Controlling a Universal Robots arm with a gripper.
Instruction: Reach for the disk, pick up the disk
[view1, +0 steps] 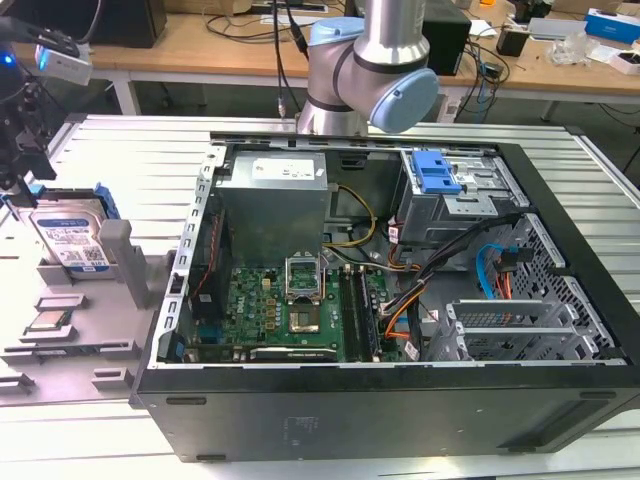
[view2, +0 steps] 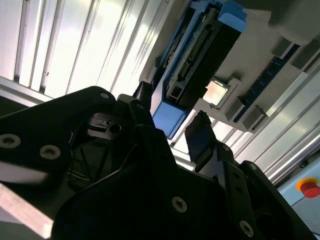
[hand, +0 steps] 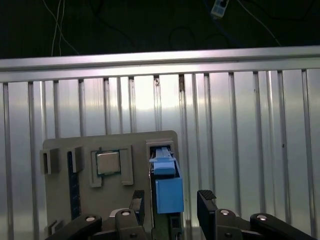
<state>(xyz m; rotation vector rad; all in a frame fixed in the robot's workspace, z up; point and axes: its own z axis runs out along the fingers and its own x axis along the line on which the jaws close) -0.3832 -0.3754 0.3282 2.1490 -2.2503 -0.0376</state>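
Note:
The disk (view1: 68, 236) stands on edge in a grey holder (view1: 128, 262) at the exterior view's left, its silver face and white-and-blue label showing. My gripper (view1: 22, 178) hangs just above its top edge. In both wrist views I see the disk edge-on, its blue frame (hand: 167, 192) lying between the two black fingers (hand: 206, 202). A gap shows on each side, so the gripper (hand: 171, 205) is open and astride the disk (view2: 200, 55) without gripping it. The gripper (view2: 171, 116) is open in the second wrist view too.
A small square silver chip (hand: 107, 162) sits in a recess of the grey holder plate (hand: 60, 150) beside the disk. An open computer case (view1: 400, 280) stands at the exterior view's right of the holder. The arm's base (view1: 370, 70) is behind the case, on the slatted metal table (view1: 120, 150).

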